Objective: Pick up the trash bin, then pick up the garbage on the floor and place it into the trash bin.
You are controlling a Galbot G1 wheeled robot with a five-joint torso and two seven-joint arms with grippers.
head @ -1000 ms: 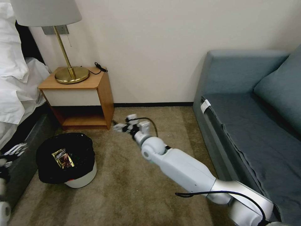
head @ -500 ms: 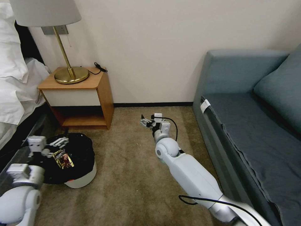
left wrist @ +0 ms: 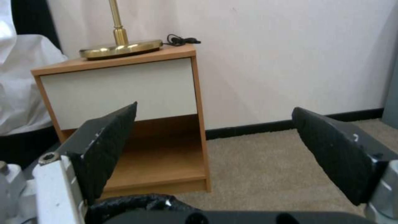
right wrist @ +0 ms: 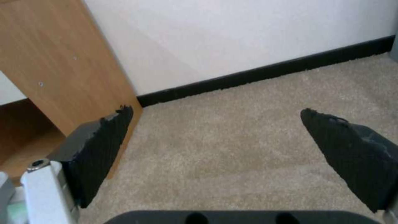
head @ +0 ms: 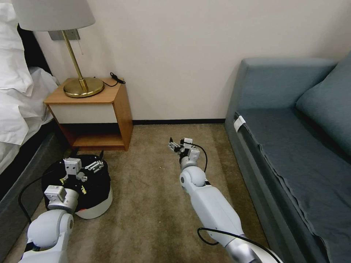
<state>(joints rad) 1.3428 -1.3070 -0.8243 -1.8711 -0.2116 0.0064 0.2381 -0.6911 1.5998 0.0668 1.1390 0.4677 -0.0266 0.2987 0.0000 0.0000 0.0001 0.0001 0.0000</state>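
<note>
Trash bin [head: 95,204] on the carpet [head: 153,219] beside the nightstand [head: 91,113], directly under the left gripper [head: 95,166], whose jaws are spread above the black bag's [head: 104,182] far rim. Best tipped down from level and turned across the rim, then lowered until one pad sits inside the rim and one outside, then closed on rim and liner together, not on loose bag alone. Right gripper [head: 174,145], jaws spread and empty, out over bare carpet, well apart from the bin.

you face a cream wall [head: 190,54]; tan carpet [head: 146,219], wooden nightstand [head: 95,113] with brass lamp [head: 78,84] left, blue-grey sofa [head: 292,146] right.
</note>
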